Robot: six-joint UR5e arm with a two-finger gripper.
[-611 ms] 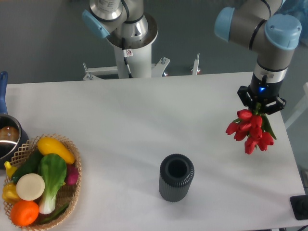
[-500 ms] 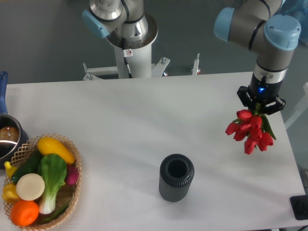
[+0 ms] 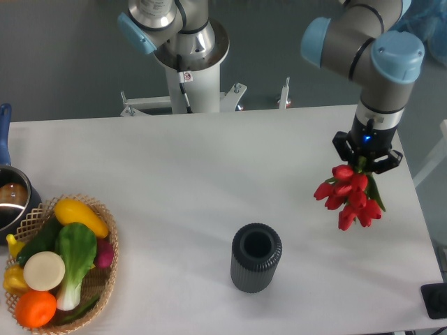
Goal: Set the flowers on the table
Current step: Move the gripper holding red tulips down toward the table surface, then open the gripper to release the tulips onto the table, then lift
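The flowers (image 3: pixel 348 197), a bunch of red tulip buds with green stems and leaves, hang head-down from my gripper (image 3: pixel 366 160) above the right part of the white table (image 3: pixel 209 181). The gripper is shut on the stems, pointing straight down; the stems are mostly hidden inside it. The buds hang clear of the tabletop, up and to the right of the dark ribbed vase (image 3: pixel 256 257), which stands upright and empty near the front edge.
A wicker basket (image 3: pixel 63 269) of colourful vegetables sits at the front left. A dark pot (image 3: pixel 10 199) with a blue handle is at the left edge. A second arm's base (image 3: pixel 188 56) stands behind the table. A black object (image 3: pixel 436 300) is at the front right corner.
My gripper has moved a little to the left and away from the right edge, carrying the flowers with it. The vase and basket have not moved.
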